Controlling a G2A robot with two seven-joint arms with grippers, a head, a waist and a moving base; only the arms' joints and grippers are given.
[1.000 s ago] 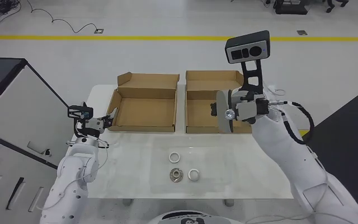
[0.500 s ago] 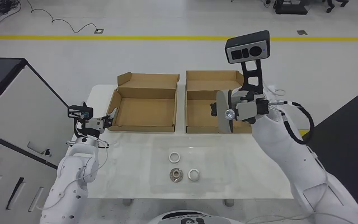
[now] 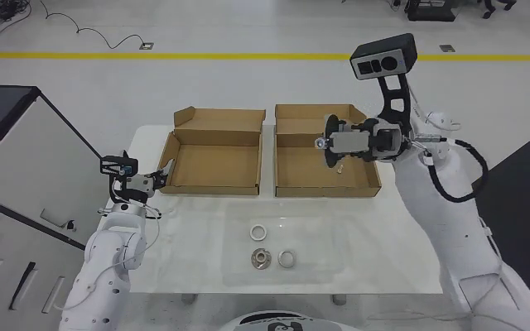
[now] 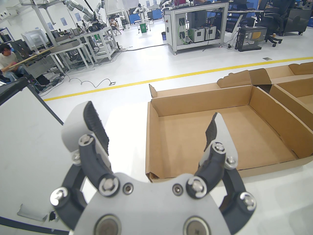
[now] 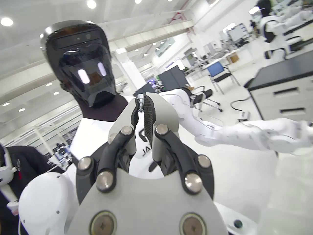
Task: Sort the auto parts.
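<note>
Well, the right arm is lifted above the right box, and the right tool is turned back toward the robot rather than down at the table. In the right wrist view, the right tool has its fingers drawn together and pinched on a small threaded metal part, which pokes out just past the tips. The right box is an open cardboard tray with its flaps up, at the far side of the table. The left box, of the same kind, sits just beside it, the two nearly touching along their inner walls. Over at the left edge of the table hangs the left tool, just beside the near left corner of the left box. In the left wrist view, the left tool is spread wide with nothing between its fingers, and the bare brown floor of the left box lies beyond it. Three loose parts lie on the near half of the table, in front of the gap between the boxes and well apart from both tools. A white ring lies nearest the boxes. Closer to the robot sits a metal hub with a second white ring just beside it. None of the three touch.
</note>
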